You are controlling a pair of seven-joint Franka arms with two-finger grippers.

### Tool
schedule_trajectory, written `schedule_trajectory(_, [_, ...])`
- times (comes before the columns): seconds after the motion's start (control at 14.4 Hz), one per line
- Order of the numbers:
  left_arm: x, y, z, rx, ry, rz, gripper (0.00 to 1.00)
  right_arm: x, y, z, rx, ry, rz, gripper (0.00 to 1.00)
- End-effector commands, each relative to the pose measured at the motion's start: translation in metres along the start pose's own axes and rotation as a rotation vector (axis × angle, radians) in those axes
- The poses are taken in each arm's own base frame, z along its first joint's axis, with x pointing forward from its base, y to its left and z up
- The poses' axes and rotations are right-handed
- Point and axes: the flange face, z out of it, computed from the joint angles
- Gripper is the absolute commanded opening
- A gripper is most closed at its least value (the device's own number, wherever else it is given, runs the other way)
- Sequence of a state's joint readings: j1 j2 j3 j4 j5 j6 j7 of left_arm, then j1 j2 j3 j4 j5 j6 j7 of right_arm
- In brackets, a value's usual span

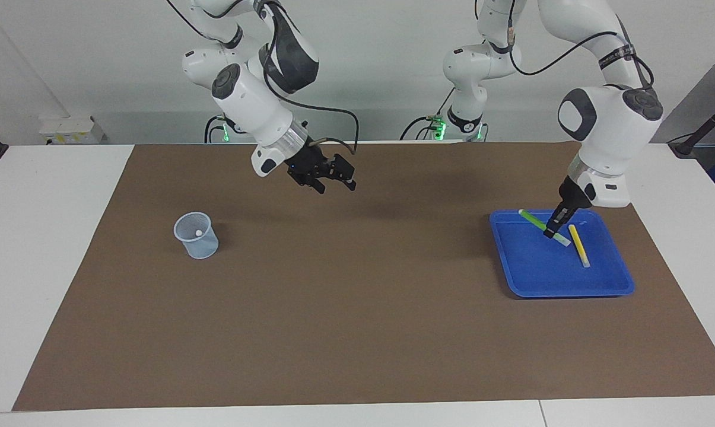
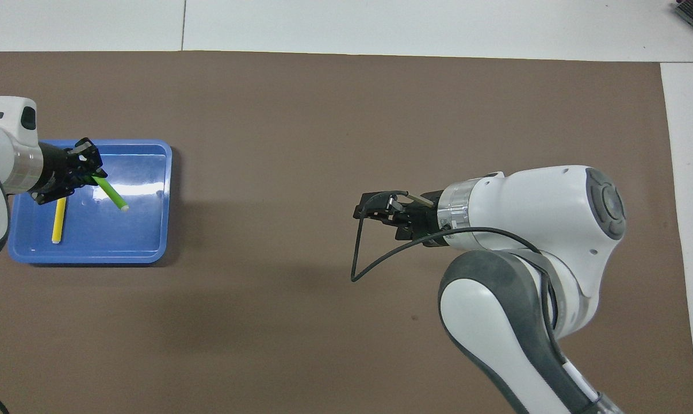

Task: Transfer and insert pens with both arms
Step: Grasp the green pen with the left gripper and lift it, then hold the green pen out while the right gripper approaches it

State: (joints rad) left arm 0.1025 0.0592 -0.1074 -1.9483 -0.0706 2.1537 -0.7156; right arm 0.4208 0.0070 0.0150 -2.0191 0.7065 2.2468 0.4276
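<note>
At nine o'clock on the brown mat [image 1: 357, 332], viewed from across the table, a translucent cup [image 1: 196, 236] stands upright with its mouth up. It is judged to be the receptacle for insertion. A small pale spot shows inside it; what it is cannot be told.

Toward eleven o'clock, the right gripper [image 1: 336, 185] hovers over bare mat between the cup and the mat's centre. Its claw is released, fingers spread and empty. This posture suits receiving a pen handed across, since the cup sits at the right arm's end.

At three o'clock, the blue tray [image 1: 565, 292] lies at the left arm's end. The left gripper [image 1: 552, 232] is over it, clenched on the green pen [image 1: 532, 218]. The pen is pinched nearer its pale cap end, so the long green shaft sticks out free, probably leaving room for the other claw to take hold. It is tilted and appears clear of the tray floor.

The yellow pen [image 1: 578, 245] lies flat in the tray, just beside the gripper, untouched. No purple pen is visible.
</note>
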Motion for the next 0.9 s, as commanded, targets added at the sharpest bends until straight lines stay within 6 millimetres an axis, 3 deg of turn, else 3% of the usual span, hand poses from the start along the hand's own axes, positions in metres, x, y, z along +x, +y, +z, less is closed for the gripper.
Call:
schedule_trajectory(0.0, [-0.014,0.007,-0.031,-0.014,0.015,-0.130,0.00,-0.007,-0.017,-0.003,0.082,0.017,0.037,1.00])
schedule_trajectory(0.14, [-0.023,0.009,-0.055,-0.034,0.033,-0.225,0.00,-0.007,-0.024,-0.006,0.115,0.018,0.076,1.00])
schedule_trajectory(0.42, [-0.063,0.029,-0.091,-0.068,0.039,-0.378,0.00,-0.009,-0.044,-0.013,0.209,-0.003,0.209,1.00])
schedule_trajectory(0.83, [-0.118,0.059,-0.125,-0.136,0.034,-0.628,0.00,-0.028,-0.070,0.009,0.327,0.102,0.256,1.00])
